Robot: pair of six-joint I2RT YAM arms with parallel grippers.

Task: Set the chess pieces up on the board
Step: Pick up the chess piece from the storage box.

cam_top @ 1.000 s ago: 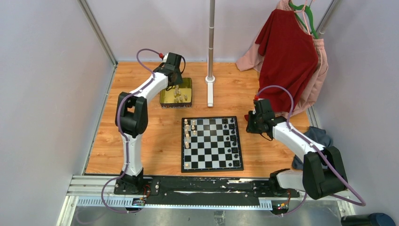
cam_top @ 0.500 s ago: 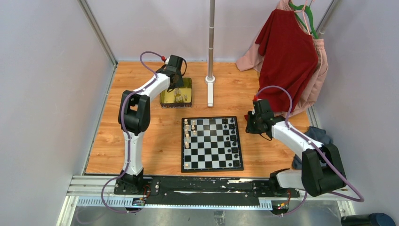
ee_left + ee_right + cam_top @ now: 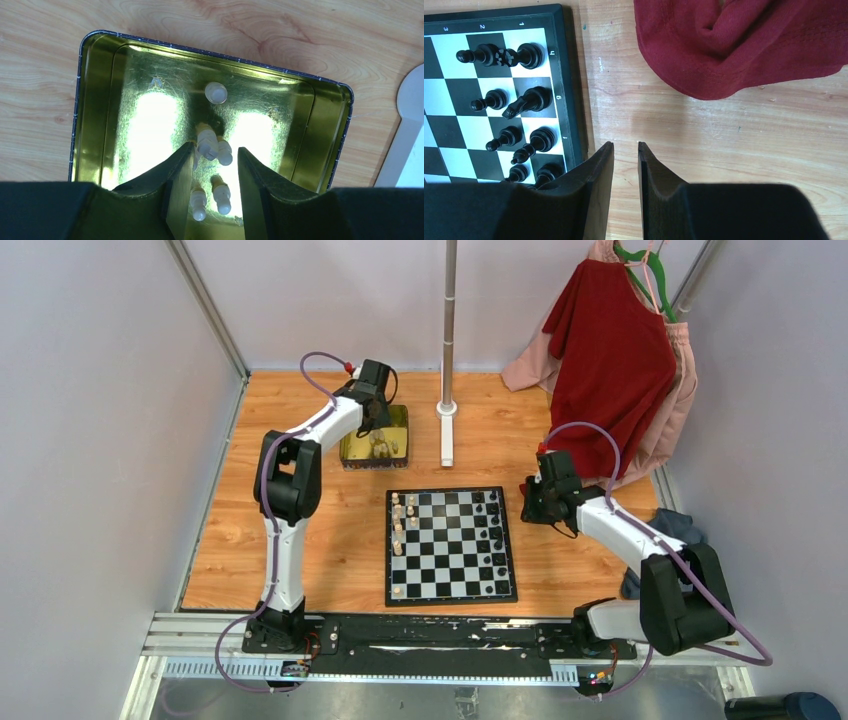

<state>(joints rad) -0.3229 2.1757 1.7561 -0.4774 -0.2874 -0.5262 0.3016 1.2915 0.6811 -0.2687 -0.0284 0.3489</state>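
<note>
The board [image 3: 450, 562] lies flat in the middle of the table. Cream pieces [image 3: 398, 525] stand along its left side and black pieces [image 3: 495, 530] along its right. My left gripper [image 3: 378, 437] is down inside the gold tin [image 3: 350, 452]. In the left wrist view it [image 3: 214, 149] is open, with several loose cream pieces [image 3: 221, 194] between and just beyond its fingers, none held. My right gripper [image 3: 527, 502] hovers beside the board's right edge. In the right wrist view it [image 3: 625, 145] is narrowly open and empty over bare wood, with black pieces [image 3: 526, 100] to its left.
A metal pole with a white base [image 3: 447, 430] stands just right of the tin. A red shirt [image 3: 610, 350] hangs at the back right and shows in the right wrist view [image 3: 734, 45]. A grey-blue cloth [image 3: 682, 528] lies at the table's right edge.
My left gripper has moved down into the tin. The right arm has hardly moved.
</note>
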